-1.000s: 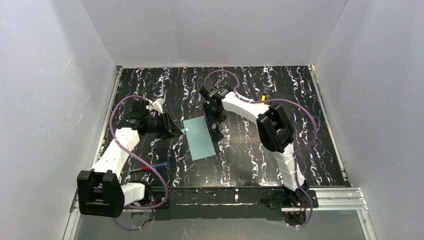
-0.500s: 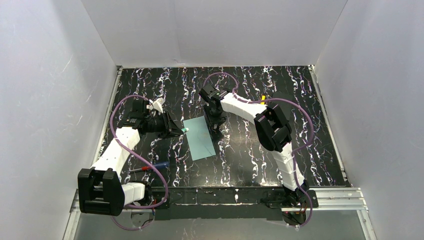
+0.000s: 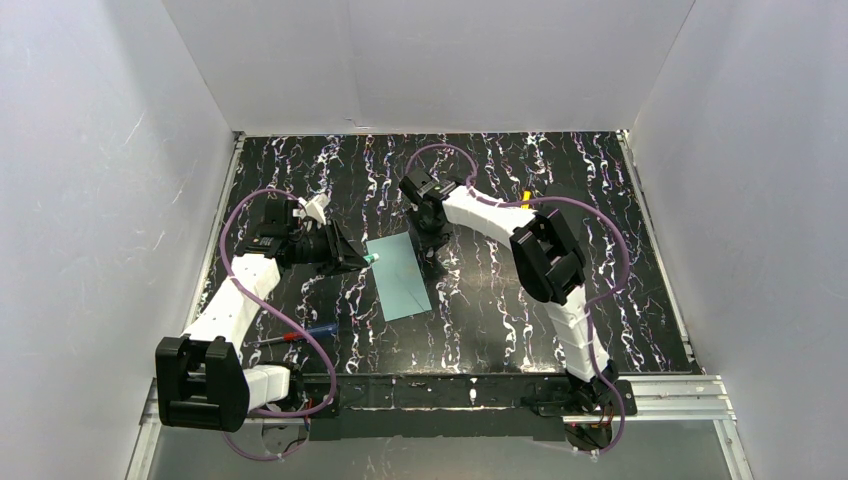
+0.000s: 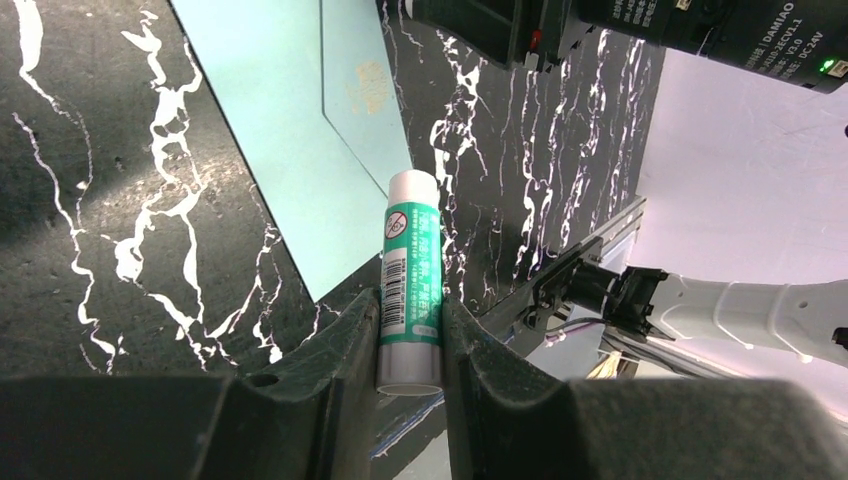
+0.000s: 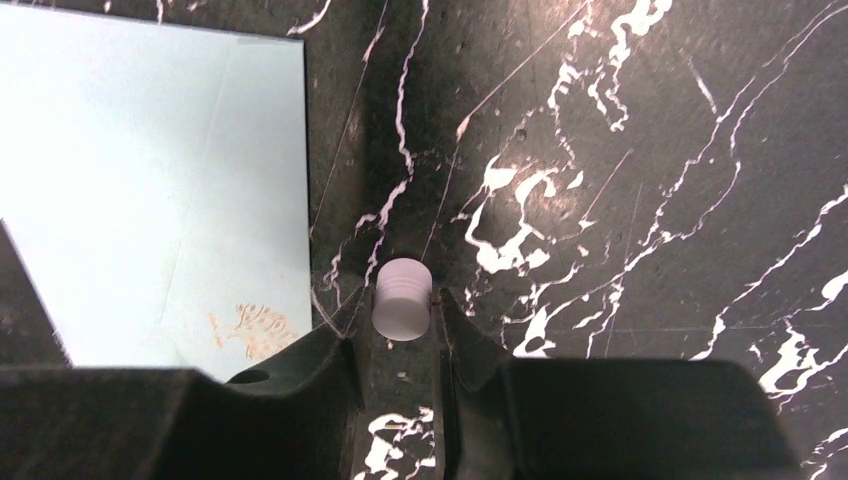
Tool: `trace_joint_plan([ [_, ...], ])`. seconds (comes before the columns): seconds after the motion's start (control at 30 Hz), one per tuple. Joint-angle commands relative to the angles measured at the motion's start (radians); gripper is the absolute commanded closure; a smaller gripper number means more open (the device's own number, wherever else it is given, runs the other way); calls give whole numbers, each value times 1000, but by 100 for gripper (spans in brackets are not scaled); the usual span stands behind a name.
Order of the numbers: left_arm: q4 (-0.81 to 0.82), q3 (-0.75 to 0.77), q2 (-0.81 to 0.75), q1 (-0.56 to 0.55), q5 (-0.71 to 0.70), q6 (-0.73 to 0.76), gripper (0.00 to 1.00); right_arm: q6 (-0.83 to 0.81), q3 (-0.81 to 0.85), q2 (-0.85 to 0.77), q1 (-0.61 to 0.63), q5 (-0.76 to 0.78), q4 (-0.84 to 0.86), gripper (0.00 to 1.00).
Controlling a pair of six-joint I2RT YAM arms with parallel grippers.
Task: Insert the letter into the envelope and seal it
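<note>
Lower centre of the left wrist view, the glue stick (image 4: 410, 285) in the left claw (image 4: 410, 312) carries a green label with a barcode and a red crossed-circle sign; its small print is illegible. At upper right, a black motor housing (image 4: 730, 25) reads "DAMIAO" and "24V".

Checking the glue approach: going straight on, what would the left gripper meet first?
Likely the envelope: the glue stick in the left gripper points at its edge, though height is unclear.
</note>
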Motion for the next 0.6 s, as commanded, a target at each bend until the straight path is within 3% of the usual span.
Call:
trace_joint_plan([
  [0.0, 54, 37, -11, 5, 93, -19, 100, 14, -57, -172, -44, -87, 69, 86],
  [0.13, 230, 38, -9, 5, 213, -110, 100, 84, -217, -383, -161, -402, 282, 86],
  [0.17, 286, 39, -7, 5, 262, -136, 100, 120, -259, -431, -192, -545, 350, 86],
  [0.27, 483, 56, 0, 3, 370, -213, 100, 280, -394, -556, -246, -753, 581, 86],
  [0.43, 491, 174, 10, -25, 510, -161, 100, 571, -583, -727, -252, -864, 1011, 85],
  [0.57, 491, 230, -2, -55, 549, -126, 100, 690, -624, -772, -248, -911, 1152, 85],
])
